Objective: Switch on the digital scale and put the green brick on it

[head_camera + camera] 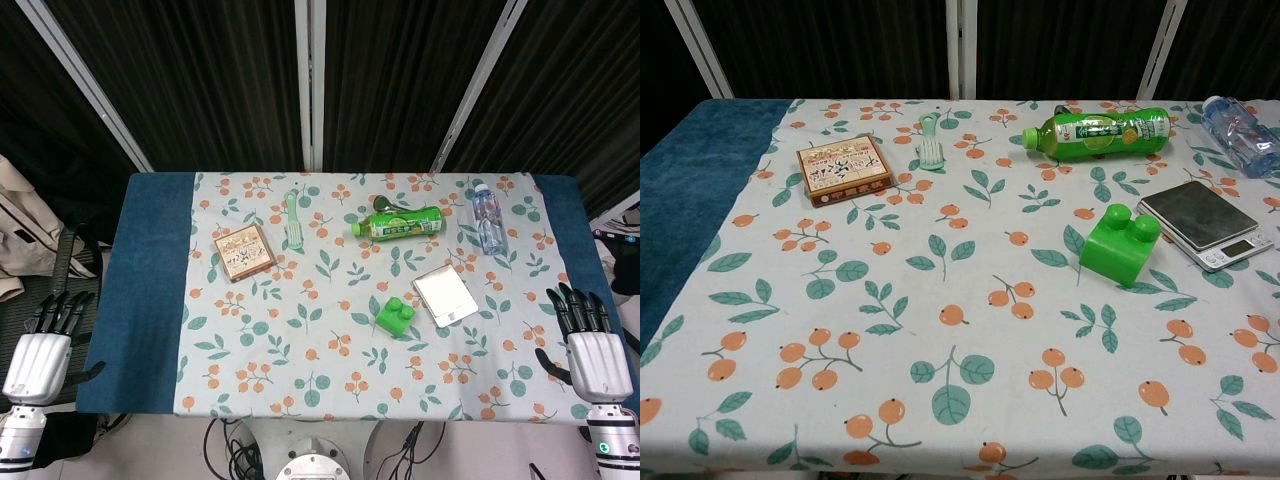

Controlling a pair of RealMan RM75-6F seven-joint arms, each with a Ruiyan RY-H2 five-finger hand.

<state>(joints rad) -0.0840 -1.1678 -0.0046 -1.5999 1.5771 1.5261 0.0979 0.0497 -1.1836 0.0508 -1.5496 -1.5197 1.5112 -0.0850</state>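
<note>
Head view shows both arms parked at the near corners of the table, outside the work area. The left hand (40,355) rests off the left edge with its fingers extended and slightly apart, holding nothing. The right hand (592,352) sits at the right edge in the same condition: fingers straight, apart, empty. Neither hand appears in the chest view.

The digital scale (1206,223) lies right of centre on the cloth, its display strip facing the near right corner. The green brick (1119,249) stands just beside the scale's left corner, studs up, not on the platform.

Judged step: none started. The scale has not been touched and the brick is not yet placed. The next move likely calls for the right hand, being nearer, to reach in and press the small control area beside the display with one fingertip. The buttons are too small to make out here, so precision will matter.

Surface: a floral tablecloth (940,330) with orange fruit and green leaves over a blue underlay. Also present are a green bottle (1102,132) lying on its side, a clear water bottle (488,218), a patterned box (843,168) and a pale green brush (930,142). Dark curtains with white frame bars stand behind the table.
</note>
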